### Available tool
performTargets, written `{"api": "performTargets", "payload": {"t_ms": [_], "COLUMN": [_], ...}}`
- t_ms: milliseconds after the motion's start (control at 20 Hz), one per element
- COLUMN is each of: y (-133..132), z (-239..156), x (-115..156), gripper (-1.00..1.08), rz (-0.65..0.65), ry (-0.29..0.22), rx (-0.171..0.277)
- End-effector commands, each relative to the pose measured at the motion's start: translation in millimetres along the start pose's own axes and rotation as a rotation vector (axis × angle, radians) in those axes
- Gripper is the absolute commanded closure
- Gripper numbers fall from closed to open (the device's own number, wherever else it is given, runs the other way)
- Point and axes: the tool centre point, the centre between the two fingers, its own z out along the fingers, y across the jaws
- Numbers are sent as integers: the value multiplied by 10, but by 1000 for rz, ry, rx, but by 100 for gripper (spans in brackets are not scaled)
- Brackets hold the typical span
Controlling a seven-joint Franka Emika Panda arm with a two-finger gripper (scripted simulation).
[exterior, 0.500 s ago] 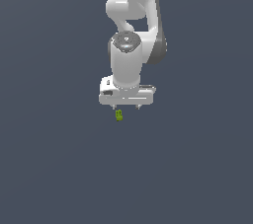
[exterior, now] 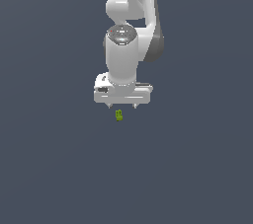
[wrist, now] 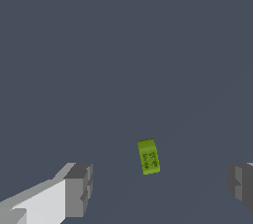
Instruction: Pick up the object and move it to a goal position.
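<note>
The object is a tiny lime-green brick-like piece (exterior: 118, 115) with small bumps on top. It lies on the flat dark grey floor just below my white gripper (exterior: 122, 105) in the exterior view. In the wrist view the piece (wrist: 148, 156) lies between my two fingers, with one grey fingertip (wrist: 79, 189) on one side and the other at the frame edge. The jaws stand wide apart and hold nothing. The gripper hovers above the piece without touching it.
The white arm (exterior: 129, 30) rises above the gripper toward the top of the exterior view. The surface around is a plain dark grey floor (exterior: 197, 168) with no other object in view.
The gripper has shifted a little to the left in the exterior view since half a second ago; the green piece has stayed put.
</note>
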Motion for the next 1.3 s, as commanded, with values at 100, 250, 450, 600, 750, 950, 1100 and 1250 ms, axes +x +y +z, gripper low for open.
{"api": "performTargets", "payload": {"t_ms": [100,250,450,600,750,950,1100,1250], "y": [18,29,56,86,123,173,200,218], "z": [-18,32,178,341,549,838,996,1106], "x": [10,-9,-67,-139,-243,-411,-516,-595], "gripper": [-92,-92,-92,-92,-92,-92,-92,-92], "rz": [2,-6,-28,-53,-86,-133,-159,-178], "ry": [4,3,0,-3,-7,-13,-16,-18], "rx": [-2,-2,1,4,8,15,19,22]}}
